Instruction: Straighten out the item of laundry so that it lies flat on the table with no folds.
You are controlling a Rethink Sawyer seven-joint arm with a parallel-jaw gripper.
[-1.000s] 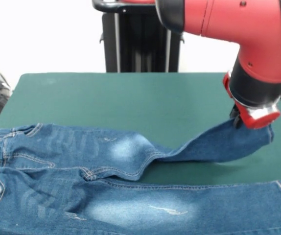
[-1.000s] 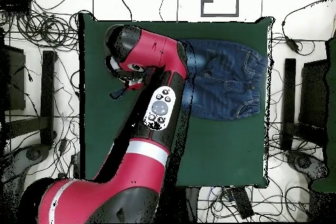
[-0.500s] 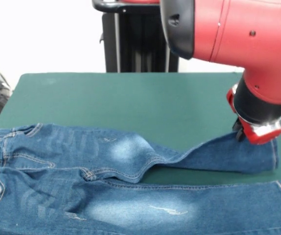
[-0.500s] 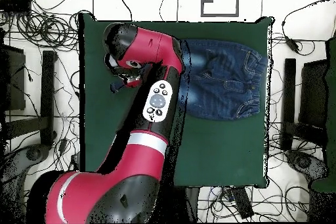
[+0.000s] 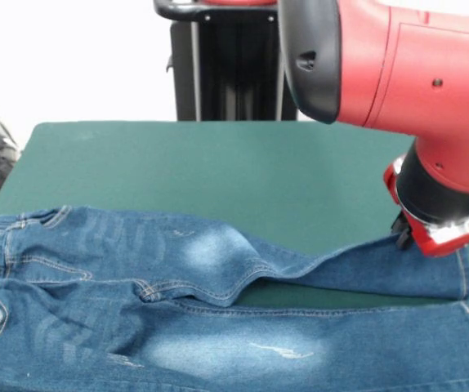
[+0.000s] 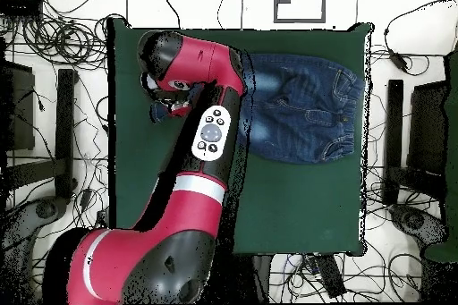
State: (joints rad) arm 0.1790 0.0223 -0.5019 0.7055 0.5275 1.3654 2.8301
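The item of laundry (image 5: 177, 278), blue jeans with pale faded patches, lies across the near part of the green table (image 5: 218, 163), waistband at the left. The near leg lies flat along the front edge. The far leg stretches right, almost flat, and its hem end rises slightly to my gripper (image 5: 410, 241), which is shut on the cloth low over the table. The red wrist hides most of the fingers. In the overhead view the jeans (image 6: 304, 109) show right of the arm, and the gripper (image 6: 161, 109) sits at the table's (image 6: 295, 203) left side, the leg mostly hidden under the arm.
A black pedestal (image 5: 234, 65) stands behind the table. The table's right edge is close to the gripper in the front view. Cables (image 6: 54, 33) and black stands (image 6: 64, 131) surround the table on the floor.
The gripper has moved down and slightly right with the far leg's end. That leg was lifted and bunched; now it lies lower and straighter beside the near leg.
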